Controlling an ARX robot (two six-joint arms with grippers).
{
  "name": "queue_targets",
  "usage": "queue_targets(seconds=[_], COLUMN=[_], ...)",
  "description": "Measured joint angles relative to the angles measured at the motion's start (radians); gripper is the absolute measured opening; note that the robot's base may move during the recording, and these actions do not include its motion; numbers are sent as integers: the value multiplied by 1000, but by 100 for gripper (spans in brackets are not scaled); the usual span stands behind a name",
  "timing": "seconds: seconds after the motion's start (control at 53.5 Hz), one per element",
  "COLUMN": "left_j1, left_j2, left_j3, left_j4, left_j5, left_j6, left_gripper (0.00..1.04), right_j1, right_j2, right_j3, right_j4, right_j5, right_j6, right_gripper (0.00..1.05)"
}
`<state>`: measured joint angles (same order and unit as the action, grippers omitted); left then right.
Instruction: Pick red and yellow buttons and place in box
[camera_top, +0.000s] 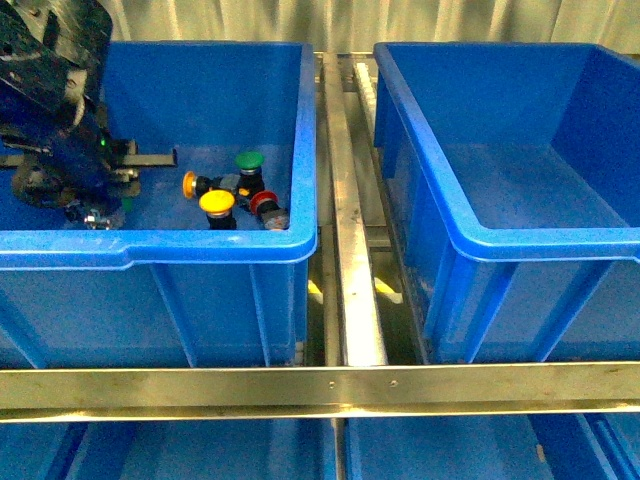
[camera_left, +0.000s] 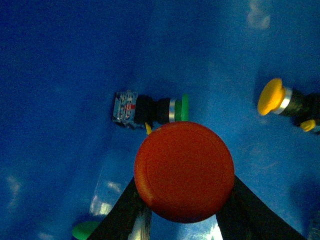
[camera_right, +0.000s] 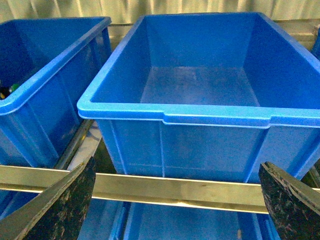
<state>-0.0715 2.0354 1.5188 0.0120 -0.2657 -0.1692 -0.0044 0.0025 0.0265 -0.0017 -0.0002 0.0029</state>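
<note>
Tool of left arm (camera_left: 184, 201) clamps red button (camera_left: 184, 170) inside left bin (camera_top: 160, 247); right tool (camera_right: 177, 200) gapes before rim of right bin (camera_right: 175, 114).

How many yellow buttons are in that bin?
2. One yellow button stands cap-up near the left bin's front wall; the other lies on its side behind it, nearer the left arm, which may hide more.

Yellow button (camera_top: 216, 203) in left bin (camera_top: 200, 246)

The red button (camera_left: 184, 171) shows only its cap, hiding its body. A green cap (camera_left: 85, 230) is cut by the frame edge; the left arm (camera_top: 55, 110) too.
</note>
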Motion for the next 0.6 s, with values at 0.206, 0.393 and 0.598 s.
queue_targets(seconds=[0.206,0.393,0.598], left_j1=[121,182,75], left_j2=[-139,-255,-308], left_j3=[-140,-412,-622], left_j4=[97,482,930], left_j5=[330,709,976], left_j6=[-133,-443,-813], left_gripper=[27,26,26], right_j1=[0,0,0], right_j2=[0,0,0], right_j3=[0,0,0], right_j4=[0,0,0], right_j5=[0,0,0], right_j6=[0,0,0], right_gripper=[98,98,98])
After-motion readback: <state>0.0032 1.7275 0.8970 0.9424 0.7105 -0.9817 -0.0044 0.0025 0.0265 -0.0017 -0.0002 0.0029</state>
